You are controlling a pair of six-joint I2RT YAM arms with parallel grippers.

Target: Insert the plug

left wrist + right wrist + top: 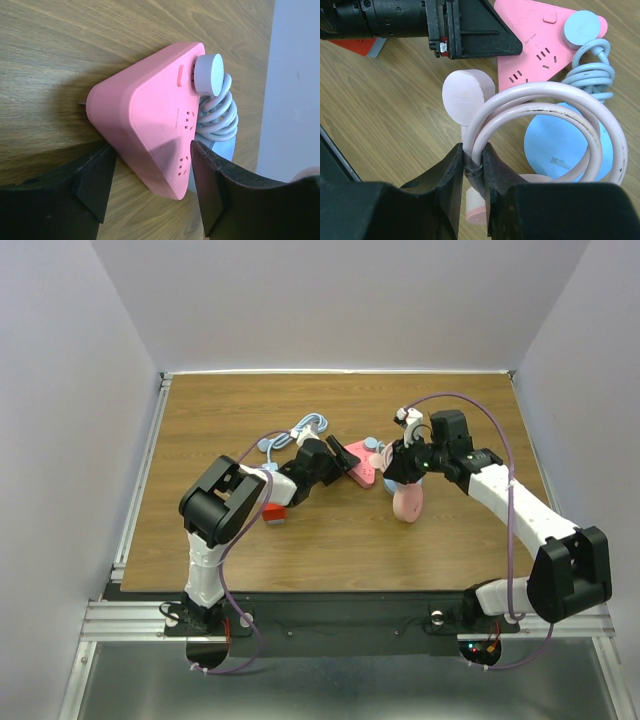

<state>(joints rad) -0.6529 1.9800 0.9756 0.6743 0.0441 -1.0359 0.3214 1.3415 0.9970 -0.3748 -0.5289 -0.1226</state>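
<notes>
A pink triangular power strip (pixel 150 120) lies on the wooden table, with a pale blue round plug (pixel 209 74) seated near its far corner. My left gripper (pixel 152 149) stands open astride the strip's near corner, one finger (pixel 95 180) close against its side and the other finger (pixel 207 185) a little clear of it. My right gripper (pixel 474 150) is shut on the tied part of a coiled pale pink cable (pixel 545 95). That cable's round pink plug (pixel 465 97) hangs beside the strip (pixel 540 45), above the table.
The blue plug's coiled cable (pixel 216 112) lies against the strip. A blue disc (pixel 565 145) sits under the pink coil, and a pink round body (pixel 407 502) rests by the right gripper. A red block (pixel 274 514) lies near the left arm. Another blue cable (pixel 310 426) lies behind.
</notes>
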